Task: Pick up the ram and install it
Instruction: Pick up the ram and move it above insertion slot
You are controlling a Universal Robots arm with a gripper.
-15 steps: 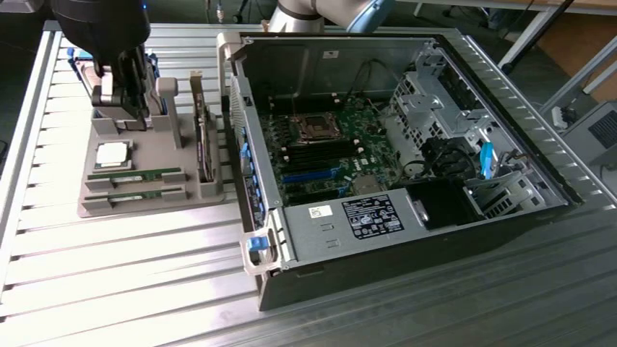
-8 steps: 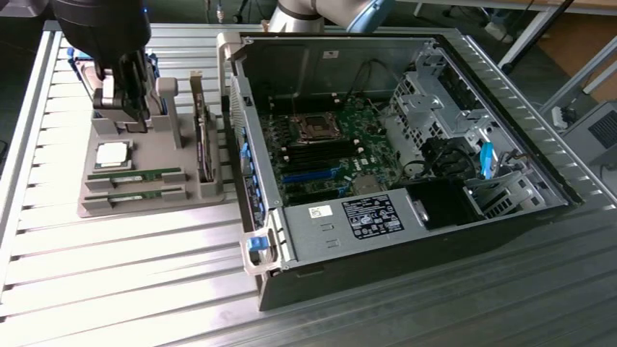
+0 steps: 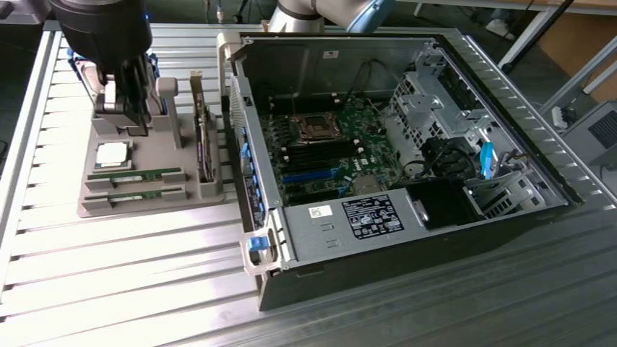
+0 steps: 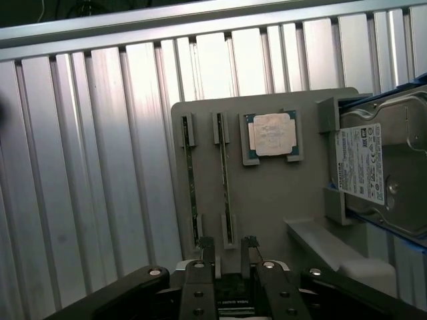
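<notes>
Two green ram sticks lie side by side in slots of the grey holder tray point(image 3: 144, 206). One ram point(image 3: 135, 176) point(image 4: 225, 180) is next to the square silver processor chip point(image 3: 113, 153) point(image 4: 272, 135). Its twin point(image 3: 135, 194) point(image 4: 191, 183) lies one slot further out. My gripper point(image 3: 130, 123) point(image 4: 227, 252) hangs above the tray's far end, open, with nothing between its fingers point(image 4: 203, 253). In the wrist view the gap between the fingers lines up with the stick nearer the processor. The open computer case point(image 3: 540, 166) shows its motherboard point(image 3: 323, 155) with black memory slots.
A dark expansion card point(image 3: 204, 144) stands upright at the tray's edge beside the case wall. A hard drive point(image 4: 380, 167) rests at the tray's far end beneath my arm. The ribbed metal table point(image 3: 126, 275) surrounds the tray and case.
</notes>
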